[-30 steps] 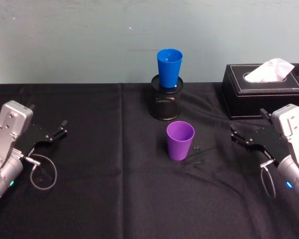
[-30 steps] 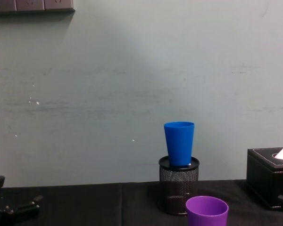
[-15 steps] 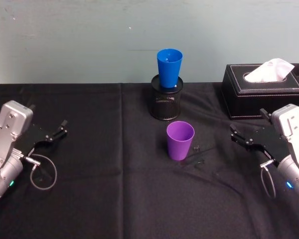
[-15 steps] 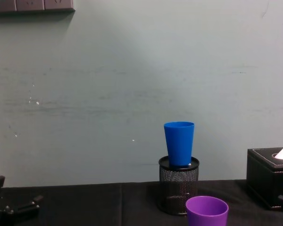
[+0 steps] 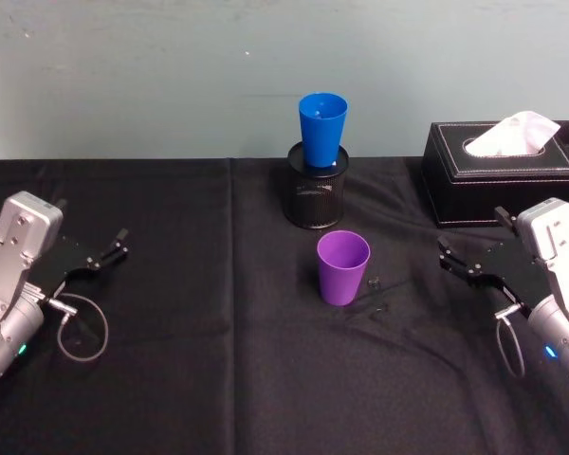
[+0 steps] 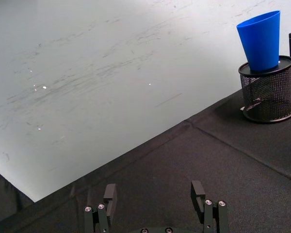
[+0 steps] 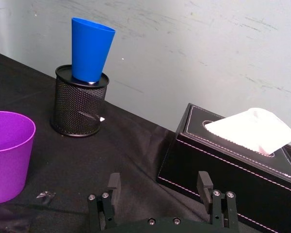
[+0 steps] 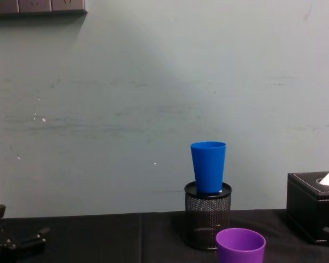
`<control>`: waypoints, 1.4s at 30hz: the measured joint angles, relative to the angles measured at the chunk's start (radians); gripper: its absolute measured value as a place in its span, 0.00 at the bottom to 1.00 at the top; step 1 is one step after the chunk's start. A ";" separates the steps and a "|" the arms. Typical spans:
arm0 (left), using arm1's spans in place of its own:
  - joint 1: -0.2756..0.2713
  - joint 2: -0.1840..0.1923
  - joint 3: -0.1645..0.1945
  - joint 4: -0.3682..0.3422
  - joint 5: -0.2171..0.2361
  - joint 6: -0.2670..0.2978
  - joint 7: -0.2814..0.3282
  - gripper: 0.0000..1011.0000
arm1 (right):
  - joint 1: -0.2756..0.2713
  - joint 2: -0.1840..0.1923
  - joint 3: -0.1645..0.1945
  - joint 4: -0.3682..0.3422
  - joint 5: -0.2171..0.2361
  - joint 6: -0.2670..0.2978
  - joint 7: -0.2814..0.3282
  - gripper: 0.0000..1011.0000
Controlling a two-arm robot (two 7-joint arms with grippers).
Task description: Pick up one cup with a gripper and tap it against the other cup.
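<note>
Purple cup [image 5: 343,267]: tapered plastic tumbler, upright, mouth up, standing free on the black cloth [image 5: 218,379] near the middle of the bench, with nothing touching it. A few small scraps [image 5: 374,282] lie on the cloth just beside its base, toward the robot's right. Blue cup [image 5: 322,128]: tapered plastic tumbler, upright, mouth up, its base seated in the top of a black mesh pen holder [image 5: 316,194], directly behind the purple cup and apart from it, close to the pale green wall [image 5: 123,76]. Tissue box [image 5: 503,175]: black, stitched edges, at the far right of the bench, well apart from both cups, with a white tissue [image 5: 523,131] standing out of its slot. Right end effector [image 7: 158,182]: low over the cloth at the right edge of the bench, in front of the tissue box and well to the right of the purple cup; fingers spread, released, nothing between them. Left end effector [image 6: 153,190]: low over the cloth at the left edge of the bench, well apart from both cups; fingers spread, released, nothing between them. A grey cable loop [image 5: 81,327] hangs by the left arm's wrist.
</note>
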 joint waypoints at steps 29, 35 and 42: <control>0.000 0.000 0.000 0.000 0.000 0.000 0.000 0.99 | 0.012 0.045 0.027 -0.049 0.253 0.135 0.520 0.99; 0.000 0.000 0.000 0.000 0.000 0.000 0.000 0.99 | 0.037 -0.001 0.022 -0.026 0.261 0.158 0.547 0.99; 0.000 0.000 0.000 0.000 0.000 0.000 0.000 0.99 | 0.065 -0.043 0.004 0.004 0.232 0.179 0.555 0.99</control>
